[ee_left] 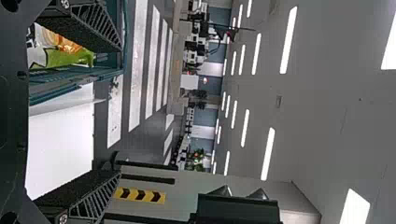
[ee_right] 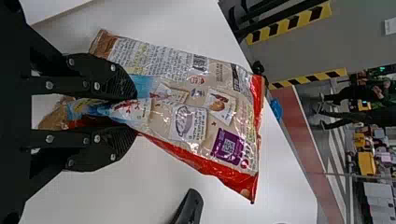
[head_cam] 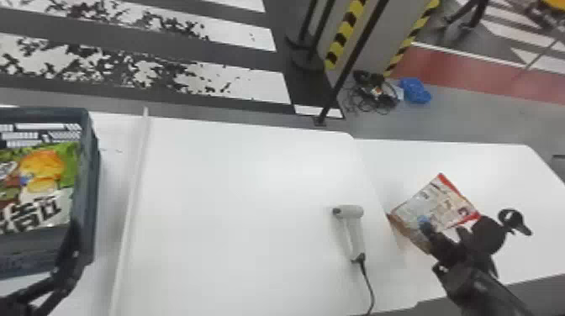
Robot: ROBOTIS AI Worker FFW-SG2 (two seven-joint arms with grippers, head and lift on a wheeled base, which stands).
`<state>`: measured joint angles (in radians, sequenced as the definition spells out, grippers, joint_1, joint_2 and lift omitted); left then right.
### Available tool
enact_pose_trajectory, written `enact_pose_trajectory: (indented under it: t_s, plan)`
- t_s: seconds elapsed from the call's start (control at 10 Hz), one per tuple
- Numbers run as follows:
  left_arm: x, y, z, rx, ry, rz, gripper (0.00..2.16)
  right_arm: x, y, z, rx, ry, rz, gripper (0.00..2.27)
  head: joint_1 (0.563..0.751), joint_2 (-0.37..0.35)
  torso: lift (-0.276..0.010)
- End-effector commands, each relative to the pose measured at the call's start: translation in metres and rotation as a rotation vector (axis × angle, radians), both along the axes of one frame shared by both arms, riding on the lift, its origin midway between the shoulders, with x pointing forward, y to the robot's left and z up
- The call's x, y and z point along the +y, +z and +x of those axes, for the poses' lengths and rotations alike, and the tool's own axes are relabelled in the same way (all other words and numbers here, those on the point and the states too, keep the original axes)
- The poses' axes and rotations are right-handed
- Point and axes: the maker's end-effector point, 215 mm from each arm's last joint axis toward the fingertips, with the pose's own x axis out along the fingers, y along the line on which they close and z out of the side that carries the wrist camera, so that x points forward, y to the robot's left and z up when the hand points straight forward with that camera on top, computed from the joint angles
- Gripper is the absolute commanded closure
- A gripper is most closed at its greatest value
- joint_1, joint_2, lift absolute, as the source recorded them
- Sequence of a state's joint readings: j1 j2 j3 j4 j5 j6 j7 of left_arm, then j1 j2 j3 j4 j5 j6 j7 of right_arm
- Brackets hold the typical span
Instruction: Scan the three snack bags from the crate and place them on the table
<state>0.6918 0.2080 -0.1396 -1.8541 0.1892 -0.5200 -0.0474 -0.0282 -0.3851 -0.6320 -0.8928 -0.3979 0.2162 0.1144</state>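
Right arm (head_cam: 473, 279): in from the near right, forearm slanting far and leftward, wrist low over the right part of the white surface (head_cam: 252, 189). Right end effector (head_cam: 444, 231) pinching a red-edged snack bag (head_cam: 441, 201). Right wrist view: both flat fingers pressed in on the bag near its brown end, film creased between them, the rest of the bag fanning out past the tips, printed panels showing. Bag's red edges on the far right and near right sides in the head view. Whether the bag's underside meets the surface, cannot tell.

Left arm (head_cam: 33, 296): in from the near left corner, bent, angled up and rightward to the near right part of the crate. Left end effector (head_cam: 72, 239) with nothing in its grip; left wrist view has its fingers spread wide, the green snack bag (ee_left: 70, 56) and the crate wall close by one of them. It looks to be over or just beside the crate's right wall; from this angle, contact is hard to judge.

Dark crate (head_cam: 91, 176) at the left of the surface, green snack bag inside, front print up. Scanner (head_cam: 353, 227) lying right of centre, between crate and held bag, head to the far side, black cord (head_cam: 368, 285) trailing near. Raised white strip (head_cam: 133, 180) running near to far, just right of the crate.
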Motion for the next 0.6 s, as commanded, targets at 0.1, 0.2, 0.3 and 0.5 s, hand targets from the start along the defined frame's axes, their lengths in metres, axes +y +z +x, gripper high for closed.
enact_pose_trajectory:
  t_s: [0.1, 0.2, 0.3, 0.5]
  plan:
    - [-0.004, -0.002, 0.0, 0.008, -0.004, 0.0, 0.07, 0.021, -0.008, -0.008, 0.042, 0.063, 0.016, 0.03, 0.695, -0.35, -0.037]
    - [-0.004, -0.002, 0.001, 0.008, -0.003, -0.001, 0.07, 0.031, 0.001, -0.009, 0.017, 0.087, 0.001, 0.04, 0.695, -0.35, -0.037]
    - [-0.006, -0.003, 0.001, 0.011, -0.004, -0.004, 0.07, 0.038, 0.015, -0.009, -0.022, 0.102, -0.026, 0.04, 0.695, -0.35, -0.037]
    - [-0.009, -0.003, 0.002, 0.014, -0.006, -0.008, 0.07, 0.075, 0.062, -0.004, -0.143, 0.2, -0.067, 0.04, 0.695, -0.35, -0.037]
